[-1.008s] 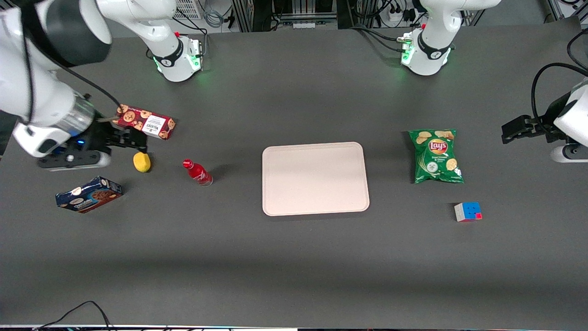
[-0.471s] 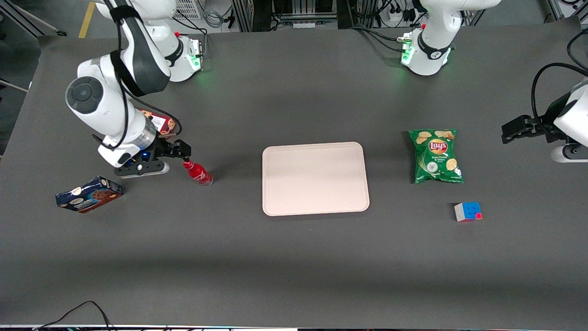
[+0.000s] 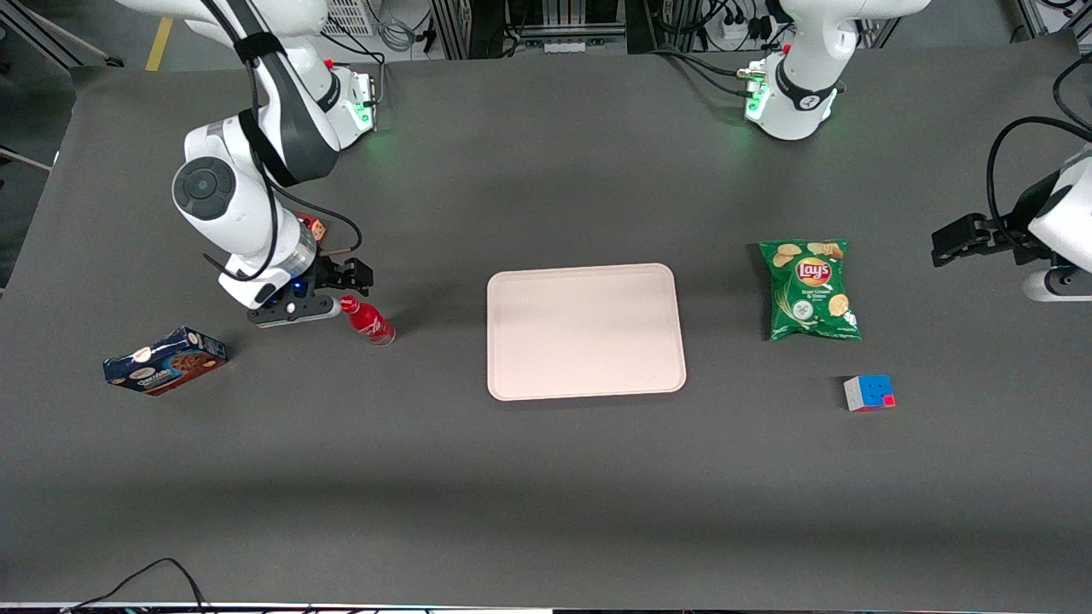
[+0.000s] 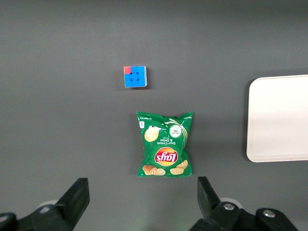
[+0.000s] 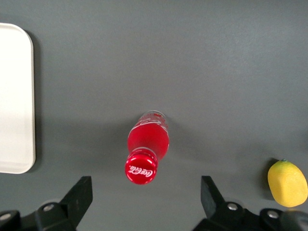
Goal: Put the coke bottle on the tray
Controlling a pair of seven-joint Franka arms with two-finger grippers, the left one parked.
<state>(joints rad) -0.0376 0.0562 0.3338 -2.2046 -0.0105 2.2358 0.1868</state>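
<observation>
The coke bottle [image 3: 367,320] stands upright on the dark table, between the tray and the working arm's end of the table. It has a red cap, a red label and a clear base. In the right wrist view I look down on its cap and body [image 5: 147,144]. The pale pinkish-beige tray [image 3: 585,331] lies flat mid-table with nothing on it; its edge shows in the right wrist view [image 5: 14,96] and the left wrist view [image 4: 279,118]. My right gripper [image 3: 345,286] hovers just above the bottle's cap, open and empty [image 5: 146,199], its fingers wide apart.
A yellow lemon [image 5: 287,183] lies near the bottle, hidden under the arm in the front view. A red cookie box [image 3: 316,227] peeks out by the wrist. A blue box [image 3: 164,361] lies nearer the front camera. A green chips bag [image 3: 809,290] and a colour cube [image 3: 868,392] lie toward the parked arm's end.
My right arm has swung in from the working arm's end of the table, over the lemon, to just above the bottle's cap. The bottle and tray have not moved.
</observation>
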